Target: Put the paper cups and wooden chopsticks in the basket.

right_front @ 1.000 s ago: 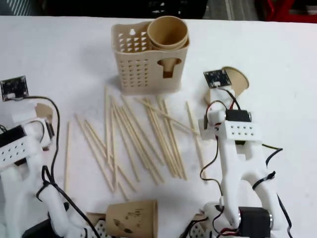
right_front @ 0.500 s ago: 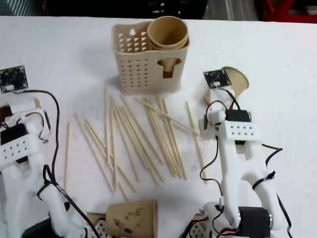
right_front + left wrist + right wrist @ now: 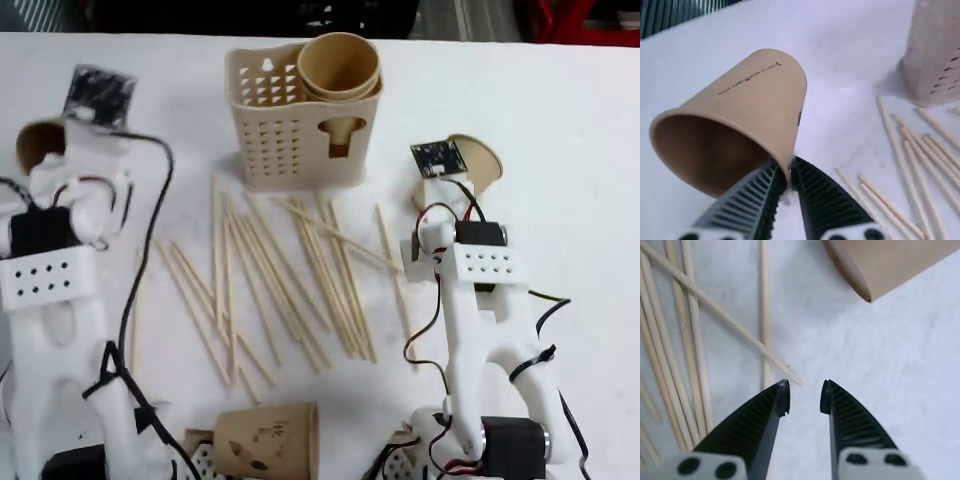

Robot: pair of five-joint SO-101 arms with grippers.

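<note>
My left gripper (image 3: 788,172) is shut on the rim of a tan paper cup (image 3: 740,115), which lies tilted on its side in the grip. In the high view this cup (image 3: 38,146) hangs at the far left, left of the beige perforated basket (image 3: 290,130). Stacked paper cups (image 3: 338,65) stand inside the basket. Many wooden chopsticks (image 3: 270,275) lie scattered in front of it. My right gripper (image 3: 804,392) hovers open over bare table by the ends of the chopsticks (image 3: 690,340), with a second cup (image 3: 890,260) lying just beyond it. A third cup (image 3: 265,440) lies at the near edge.
The white table (image 3: 560,120) has free room to the right of the basket. Both arm bases stand at the near edge, with cables trailing along the arms.
My left arm has lifted and swung toward the far side of the table, carrying the cup with it. The right arm has kept still.
</note>
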